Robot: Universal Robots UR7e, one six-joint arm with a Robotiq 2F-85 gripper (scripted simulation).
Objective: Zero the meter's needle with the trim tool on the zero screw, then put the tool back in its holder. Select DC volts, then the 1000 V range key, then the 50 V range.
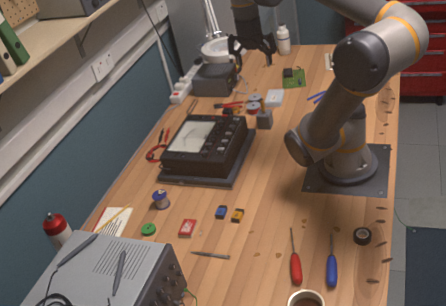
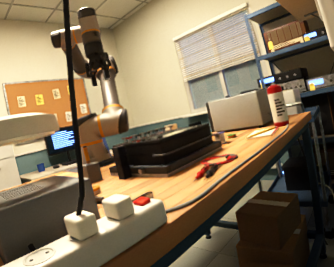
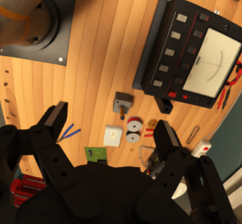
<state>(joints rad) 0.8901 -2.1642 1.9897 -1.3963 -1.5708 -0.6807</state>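
In the middle of the wooden bench the black meter (image 1: 205,146) (image 3: 192,51) sits on a dark mat, its white dial toward the wall and two columns of keys beside it. Just beyond the meter's far end a small grey holder block (image 1: 264,119) (image 3: 122,101) carries the trim tool (image 3: 121,112), whose handle sticks out of it. My gripper (image 1: 252,52) (image 2: 100,72) (image 3: 110,123) hangs open and empty high above the far end of the bench, well beyond the holder and the meter. The zero screw is too small to make out.
A grey box (image 1: 214,79) and a magnifier lamp (image 1: 216,48) stand under the gripper near the wall. Wire spools (image 3: 134,130), a white card (image 3: 112,135), a green circuit board (image 1: 294,78) and red test leads (image 1: 159,147) lie around the meter. The arm's base (image 1: 345,164) stands to the right.
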